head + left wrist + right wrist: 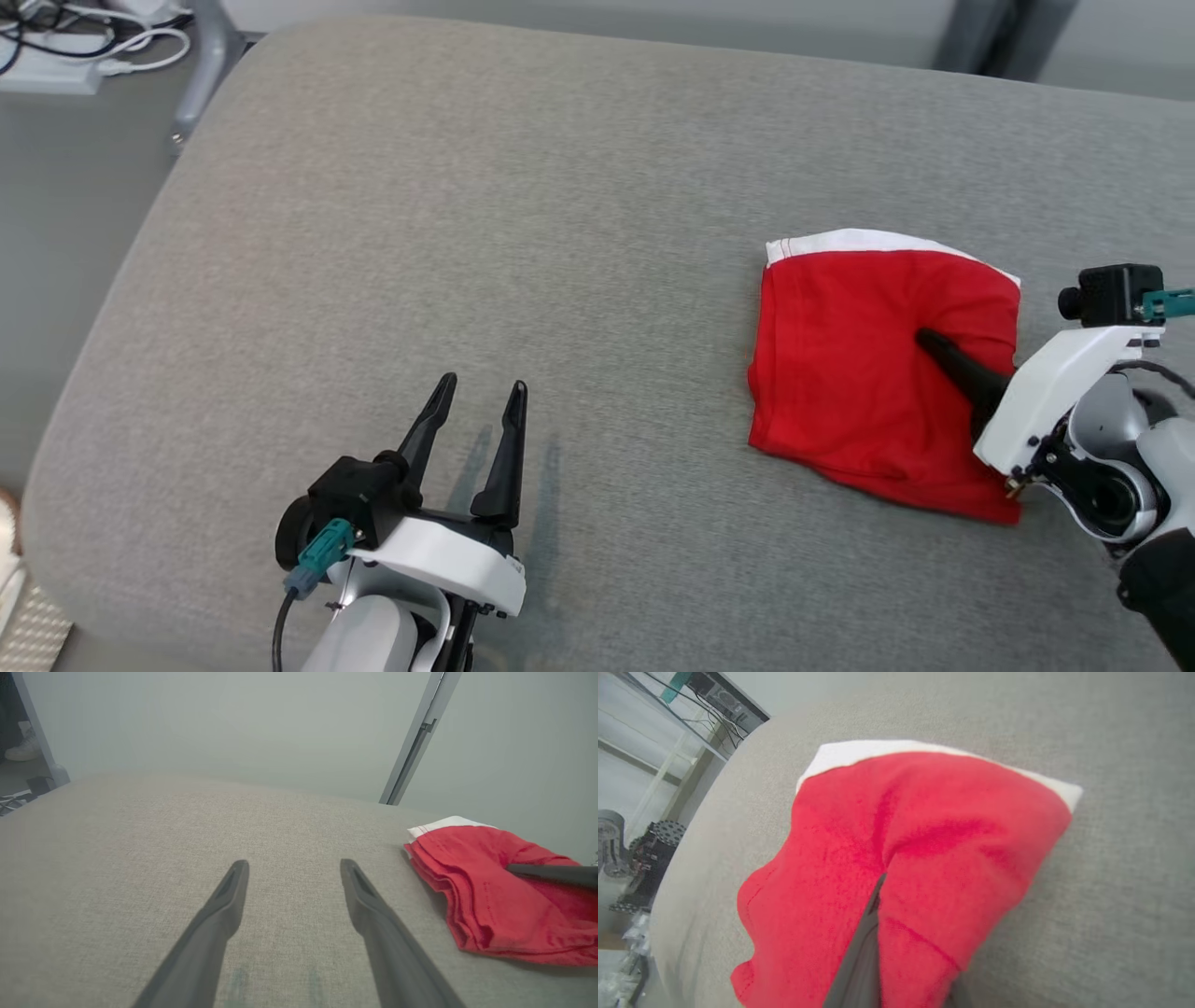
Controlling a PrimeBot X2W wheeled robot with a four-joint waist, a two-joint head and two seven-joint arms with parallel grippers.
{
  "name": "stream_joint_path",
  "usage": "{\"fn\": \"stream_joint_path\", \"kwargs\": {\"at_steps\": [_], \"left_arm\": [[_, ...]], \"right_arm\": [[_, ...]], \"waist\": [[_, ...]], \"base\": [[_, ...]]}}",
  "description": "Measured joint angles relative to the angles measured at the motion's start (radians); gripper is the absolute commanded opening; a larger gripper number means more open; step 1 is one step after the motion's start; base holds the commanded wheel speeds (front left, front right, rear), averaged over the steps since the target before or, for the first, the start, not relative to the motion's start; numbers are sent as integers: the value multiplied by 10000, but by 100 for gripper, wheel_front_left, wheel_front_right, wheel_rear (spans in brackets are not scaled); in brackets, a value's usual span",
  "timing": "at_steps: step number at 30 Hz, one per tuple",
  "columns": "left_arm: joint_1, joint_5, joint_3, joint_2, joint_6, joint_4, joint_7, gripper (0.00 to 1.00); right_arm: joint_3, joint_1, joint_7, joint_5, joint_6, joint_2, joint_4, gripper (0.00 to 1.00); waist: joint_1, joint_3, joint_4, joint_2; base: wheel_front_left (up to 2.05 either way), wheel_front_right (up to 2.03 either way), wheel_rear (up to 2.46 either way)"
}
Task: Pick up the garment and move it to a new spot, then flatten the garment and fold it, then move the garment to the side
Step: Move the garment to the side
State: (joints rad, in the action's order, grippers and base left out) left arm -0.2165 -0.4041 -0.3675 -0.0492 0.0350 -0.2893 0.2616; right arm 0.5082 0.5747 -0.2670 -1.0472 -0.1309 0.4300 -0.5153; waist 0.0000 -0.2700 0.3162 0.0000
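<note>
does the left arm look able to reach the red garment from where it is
Probably yes: bare grey cushion lies between the open left gripper and the garment, with nothing in the way. The right gripper is shut on it from the right.

No legible text (labels, brands, numbers) anywhere

a grey upholstered surface (448,205) stands on a grey floor (84,187), cables (140,42) lying near a metal leg (201,75).

We see a grey cushion (467,187) beneath the left jaws, white cables (140,42) far beyond them, leftward, a pale shoe (21,749) there too.
</note>
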Motion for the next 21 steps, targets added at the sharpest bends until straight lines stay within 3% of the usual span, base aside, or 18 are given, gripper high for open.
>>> {"fn": "stream_joint_path", "kwargs": {"at_steps": [4, 9, 13, 21], "left_arm": [[-174, 451, -69, -10, -46, 84, 0, 100], [-381, 617, -213, 4, -86, 267, 0, 100], [-735, 734, -337, 2, -153, 387, 0, 100], [-1623, 1080, -451, 8, -347, 485, 0, 100]], "right_arm": [[1313, 372, 792, 1801, 0, 999, 276, 0], [1768, 744, 1191, 2213, 0, 1367, 454, 0], [2236, 1339, 1271, 2955, -2, 2044, 817, 0], [2391, 2115, 1304, 3244, -2, 3300, 2015, 0]], "waist": [[0, 47, -581, 0], [0, 11, -1264, 0], [0, -127, -2019, 0], [0, -761, -3439, 0]], "base": [[0, 0, 0], [0, 0, 0], [0, 0, 0], [0, 0, 0]]}}
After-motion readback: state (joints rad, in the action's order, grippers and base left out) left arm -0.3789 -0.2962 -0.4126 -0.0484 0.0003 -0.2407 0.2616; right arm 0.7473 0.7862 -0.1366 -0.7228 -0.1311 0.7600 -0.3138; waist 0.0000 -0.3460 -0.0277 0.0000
